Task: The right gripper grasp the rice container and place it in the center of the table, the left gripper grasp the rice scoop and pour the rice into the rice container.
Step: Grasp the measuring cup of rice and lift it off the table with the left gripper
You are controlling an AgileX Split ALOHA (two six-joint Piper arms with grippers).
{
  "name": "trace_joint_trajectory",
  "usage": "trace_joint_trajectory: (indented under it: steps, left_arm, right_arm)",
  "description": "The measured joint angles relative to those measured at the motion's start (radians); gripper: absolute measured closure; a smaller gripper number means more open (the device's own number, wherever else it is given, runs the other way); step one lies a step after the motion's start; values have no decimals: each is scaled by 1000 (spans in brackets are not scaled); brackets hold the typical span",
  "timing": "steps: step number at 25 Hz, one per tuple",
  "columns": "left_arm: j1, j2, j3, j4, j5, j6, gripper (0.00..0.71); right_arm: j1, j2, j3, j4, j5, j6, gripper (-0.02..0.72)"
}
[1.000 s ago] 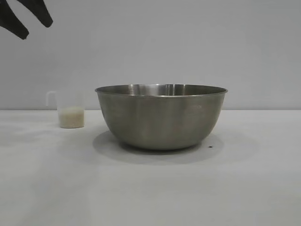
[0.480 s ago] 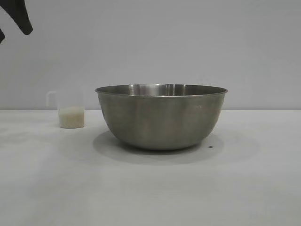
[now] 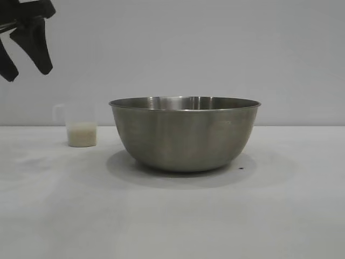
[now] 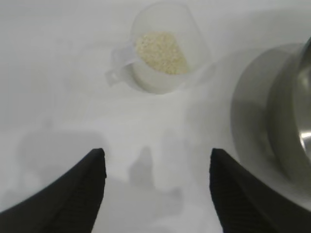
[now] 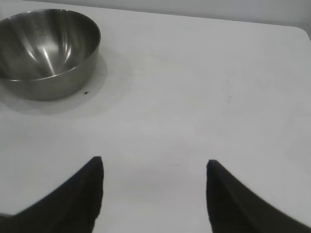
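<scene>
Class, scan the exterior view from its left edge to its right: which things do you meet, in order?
Left tool, raised above the table → rice scoop holding rice → rice container → tiny dark speck.

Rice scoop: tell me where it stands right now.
In the exterior view the rice scoop stands upright on the table, left of the steel rice container, apart from it.

The left claw [image 3: 24, 54] is cut off at the top corner, around ten o'clock. The bowl [image 4: 286, 131] sits whole near the middle.
</scene>
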Motion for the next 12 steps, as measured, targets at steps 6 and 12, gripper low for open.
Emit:
trace_joint_trajectory:
  steps: [6,12]
  left_arm:
    - [0,-38,124,0,-161,2,323]
    - [0,-40,172,0,-250,19,323]
  right_arm:
    - [0,0,0,0,0,0,301]
    - [0,0,0,0,0,0,301]
